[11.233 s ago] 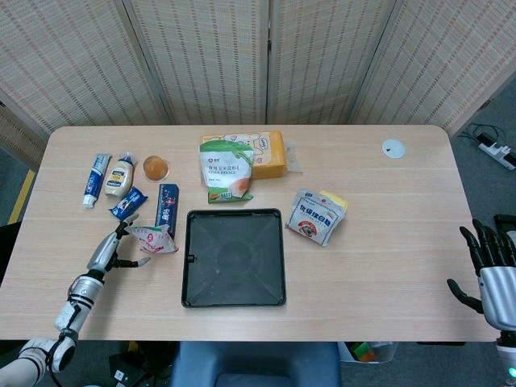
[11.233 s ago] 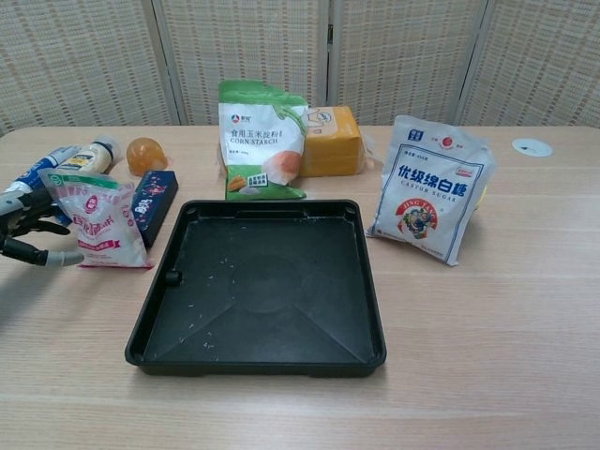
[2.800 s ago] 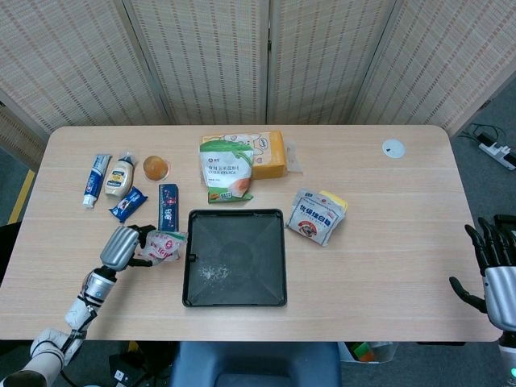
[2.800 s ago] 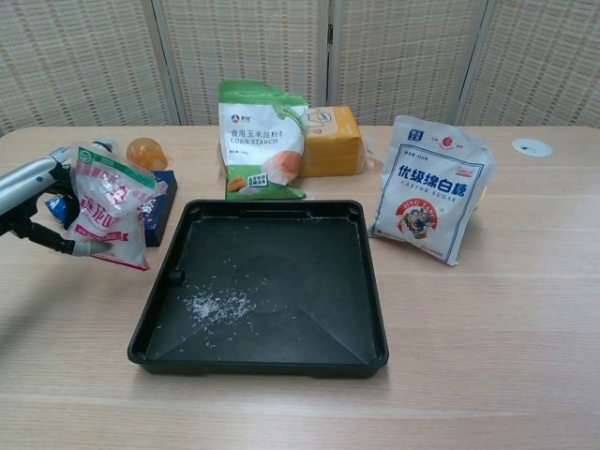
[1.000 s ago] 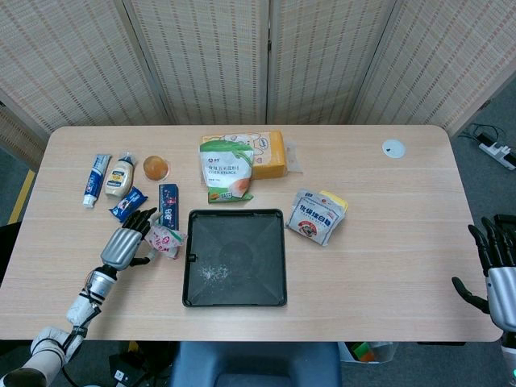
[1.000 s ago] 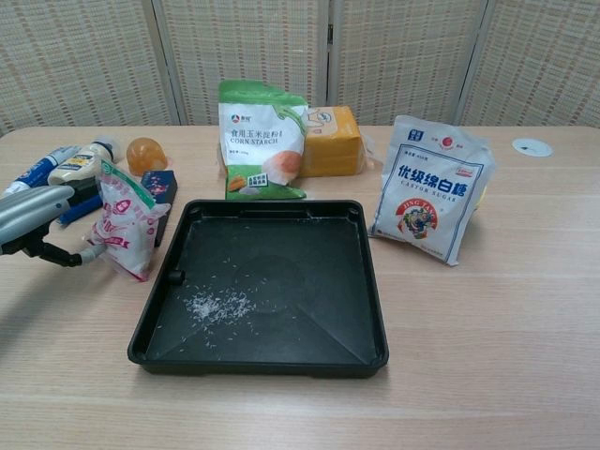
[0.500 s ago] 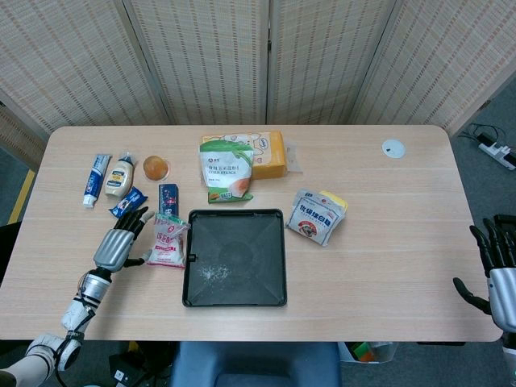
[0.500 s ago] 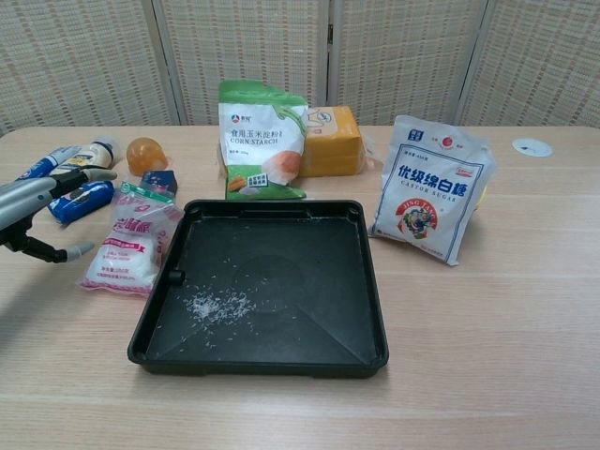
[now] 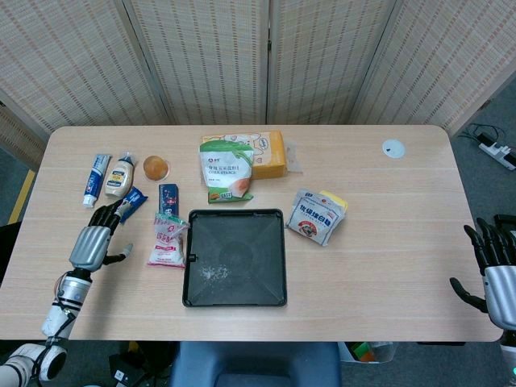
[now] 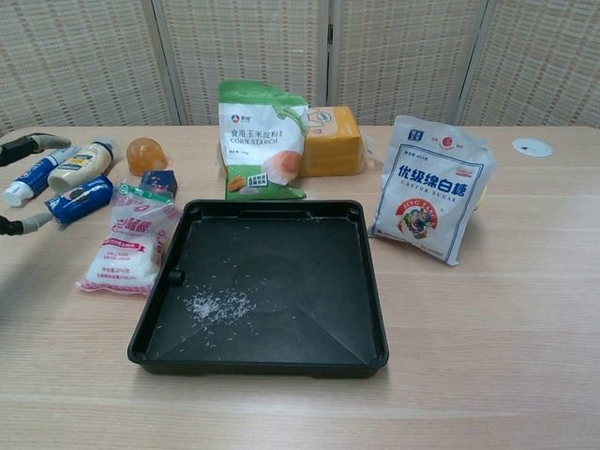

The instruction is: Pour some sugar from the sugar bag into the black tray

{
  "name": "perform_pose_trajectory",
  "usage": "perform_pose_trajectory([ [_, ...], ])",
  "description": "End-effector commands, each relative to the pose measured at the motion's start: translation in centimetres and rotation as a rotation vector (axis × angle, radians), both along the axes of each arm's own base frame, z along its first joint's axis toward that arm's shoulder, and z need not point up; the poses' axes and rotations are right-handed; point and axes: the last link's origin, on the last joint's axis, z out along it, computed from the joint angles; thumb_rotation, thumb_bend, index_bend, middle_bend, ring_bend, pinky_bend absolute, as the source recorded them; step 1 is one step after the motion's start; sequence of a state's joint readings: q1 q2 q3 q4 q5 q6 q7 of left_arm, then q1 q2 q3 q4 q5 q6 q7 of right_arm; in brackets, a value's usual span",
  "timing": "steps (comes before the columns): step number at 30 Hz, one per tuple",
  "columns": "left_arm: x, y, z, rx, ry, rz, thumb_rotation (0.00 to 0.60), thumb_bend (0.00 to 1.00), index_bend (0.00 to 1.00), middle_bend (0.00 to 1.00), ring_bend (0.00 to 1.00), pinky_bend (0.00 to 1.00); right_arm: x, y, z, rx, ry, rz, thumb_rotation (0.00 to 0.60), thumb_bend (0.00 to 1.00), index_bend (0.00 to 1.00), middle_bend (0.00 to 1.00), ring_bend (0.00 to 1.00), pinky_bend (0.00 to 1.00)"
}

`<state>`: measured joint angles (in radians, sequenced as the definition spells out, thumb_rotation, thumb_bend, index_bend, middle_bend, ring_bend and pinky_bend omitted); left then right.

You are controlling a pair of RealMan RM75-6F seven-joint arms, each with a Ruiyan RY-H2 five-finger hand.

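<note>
The left hand [image 9: 90, 242] has let go of the sugar bag [image 9: 167, 240] and drawn back left of it, fingers spread and empty; the bag, earlier held tilted beside the tray [image 9: 278, 258], now lies flat on the table just left of the tray's left wall. A small scatter of white sugar [image 10: 218, 306] sits in the tray's front-left part, so I judge the pour done and the bag set down, with nothing left but to pull the arm clear. Behind the bag, left of the tray, lie a dark blue box [image 9: 168, 196], a blue packet [image 9: 128, 203], a mayonnaise bottle [image 9: 118, 176], a toothpaste tube [image 9: 95, 179] and an orange ball [image 9: 156, 168]. Behind the tray stand a corn starch bag [image 10: 262, 139] and an orange pack [image 10: 330, 140]; right of it leans a second sugar bag [image 10: 431, 188]. Nothing blocks the tray. The right hand [image 9: 496, 272] hangs far right of the tray, off the table edge, fingers apart, holding nothing
</note>
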<state>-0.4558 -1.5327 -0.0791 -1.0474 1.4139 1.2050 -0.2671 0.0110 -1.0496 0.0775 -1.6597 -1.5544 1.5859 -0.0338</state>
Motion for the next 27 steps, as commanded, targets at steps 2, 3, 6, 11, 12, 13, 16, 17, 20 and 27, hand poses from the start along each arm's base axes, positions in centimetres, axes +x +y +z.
perform_pose_trajectory([
  [2, -0.5, -1.5, 3.4, 0.097, 0.032, 0.066, 0.600, 0.42, 0.00, 0.00, 0.00, 0.02, -0.1, -0.2, -0.2, 0.017, -0.014, -0.006, 0.600, 0.26, 0.00, 0.00, 0.05, 0.00],
  [3, -0.6, -1.9, 3.7, 0.104, 0.042, 0.077, 0.600, 0.43, 0.00, 0.00, 0.00, 0.02, -0.1, -0.2, -0.3, 0.020, -0.016, -0.007, 0.600, 0.26, 0.00, 0.00, 0.05, 0.00],
  [6, -1.0, -3.3, 4.9, 0.123, 0.069, 0.119, 0.600, 0.45, 0.00, 0.00, 0.00, 0.03, -0.3, -0.4, -0.5, 0.038, -0.032, -0.006, 0.600, 0.25, 0.00, 0.00, 0.05, 0.00],
  [11, -1.5, -5.9, 6.9, 0.185, 0.085, 0.186, 0.600, 0.46, 0.00, 0.00, 0.00, 0.03, -0.5, -0.8, -1.0, 0.080, -0.061, 0.003, 0.600, 0.26, 0.00, 0.00, 0.06, 0.00],
  [12, -1.5, -6.2, 7.1, 0.192, 0.086, 0.191, 0.600, 0.46, 0.00, 0.00, 0.00, 0.04, -0.4, -0.8, -1.1, 0.082, -0.064, 0.007, 0.600, 0.26, 0.00, 0.00, 0.06, 0.00],
  [13, -1.6, -6.8, 7.5, 0.205, 0.086, 0.201, 0.600, 0.46, 0.00, 0.00, 0.00, 0.04, -0.4, -0.9, -1.3, 0.088, -0.072, 0.013, 0.600, 0.26, 0.00, 0.00, 0.06, 0.00],
  [16, -1.6, -8.4, 8.1, 0.235, 0.090, 0.220, 0.600, 0.46, 0.00, 0.00, 0.00, 0.04, -0.2, -1.2, -1.7, 0.102, -0.084, 0.026, 0.600, 0.26, 0.00, 0.00, 0.06, 0.00],
  [17, -1.6, -9.0, 8.2, 0.241, 0.085, 0.223, 0.600, 0.46, 0.00, 0.00, 0.00, 0.04, -0.2, -1.3, -1.8, 0.105, -0.086, 0.030, 0.600, 0.25, 0.00, 0.00, 0.06, 0.00],
  [20, -1.5, -10.4, 8.2, 0.236, 0.088, 0.231, 0.600, 0.46, 0.00, 0.00, 0.00, 0.04, -0.1, -1.6, -2.2, 0.113, -0.094, 0.042, 0.600, 0.26, 0.00, 0.00, 0.07, 0.00],
  [27, -1.1, -13.1, 8.3, 0.209, 0.094, 0.266, 0.600, 0.46, 0.00, 0.00, 0.00, 0.04, -0.5, -2.0, -3.2, 0.141, -0.112, 0.044, 0.600, 0.26, 0.00, 0.00, 0.07, 0.00],
])
